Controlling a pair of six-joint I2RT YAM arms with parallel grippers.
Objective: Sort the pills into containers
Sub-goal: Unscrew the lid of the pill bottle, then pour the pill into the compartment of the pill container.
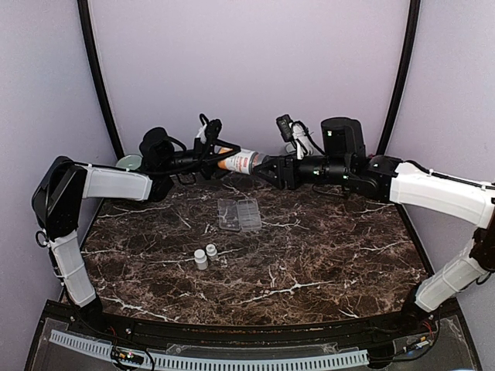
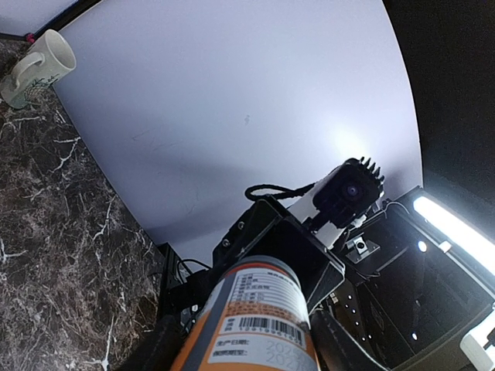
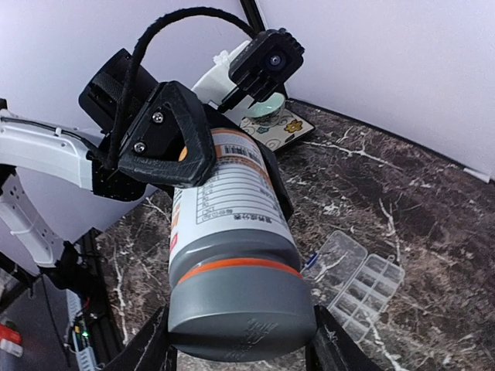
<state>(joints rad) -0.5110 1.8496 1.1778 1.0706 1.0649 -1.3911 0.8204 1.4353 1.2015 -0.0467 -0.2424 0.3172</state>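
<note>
Item 1: orange bottle [image 1: 241, 161], held level above the far side of the marble table [image 1: 332, 247]. I see the left gripper [image 1: 222, 158] clamped round its labelled body.
Item 2: grey cap [image 3: 236, 297], with the right gripper [image 1: 269, 170] pressed against both its sides.
Item 3: clear pill box [image 1: 238, 214], lid open flat, mid-table, apart from both grippers.
Item 4: two small white bottles [image 1: 206, 256], nearer me.

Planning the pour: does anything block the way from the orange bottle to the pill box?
Yes: the grey cap, gripped by the right gripper, closes the orange bottle. The pill box lies open, nothing visible over it.
</note>
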